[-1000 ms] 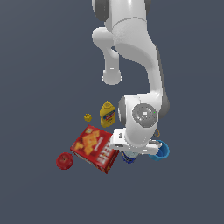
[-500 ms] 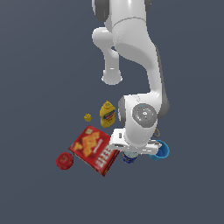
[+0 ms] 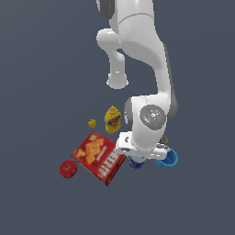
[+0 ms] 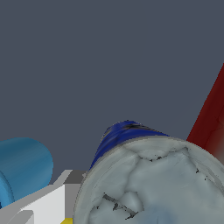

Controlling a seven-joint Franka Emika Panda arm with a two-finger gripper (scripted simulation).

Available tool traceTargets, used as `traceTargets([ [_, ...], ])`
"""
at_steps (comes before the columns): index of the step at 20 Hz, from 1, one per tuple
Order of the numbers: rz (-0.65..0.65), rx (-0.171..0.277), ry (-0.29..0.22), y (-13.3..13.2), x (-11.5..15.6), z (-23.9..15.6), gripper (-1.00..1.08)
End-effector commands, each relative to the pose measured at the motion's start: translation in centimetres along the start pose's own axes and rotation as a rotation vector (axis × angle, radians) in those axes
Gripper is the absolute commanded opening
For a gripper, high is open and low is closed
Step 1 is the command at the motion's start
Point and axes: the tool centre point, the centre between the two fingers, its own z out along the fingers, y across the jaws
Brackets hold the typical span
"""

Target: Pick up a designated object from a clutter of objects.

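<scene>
The designated object, a small can with a dark blue label (image 4: pixel 124 133) and a pale silvery top (image 4: pixel 153 183), fills the lower part of the wrist view, very close to the camera. In the exterior view only a bit of the can (image 3: pixel 136 162) shows under the white hand. My gripper (image 3: pixel 137 158) is down over it, its fingertips hidden by the hand. One white finger (image 4: pixel 48 201) lies right beside the can's wall. The other finger is out of sight, so the jaws' spacing is unclear. The clutter of objects surrounds the can.
A light-blue cup (image 3: pixel 166 158) lies just beside the can, on the exterior view's right. A red cracker box (image 3: pixel 98 157) lies on the other side, its edge (image 4: pixel 212 118) near the can. Farther off are a mustard bottle (image 3: pixel 112 119), a small yellow object (image 3: pixel 92 123) and a red fruit (image 3: pixel 68 168).
</scene>
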Motion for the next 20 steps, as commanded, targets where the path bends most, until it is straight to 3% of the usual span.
traceTargets([
  [1,0.000,0.002,0.006,-0.1,-0.3,-1.1,-1.00],
  [9,0.000,0.002,0.006,-0.5,-3.0,-5.6,-1.00],
  [20,0.000,0.001,0.006,-1.4,-8.6,-15.0,-1.00],
])
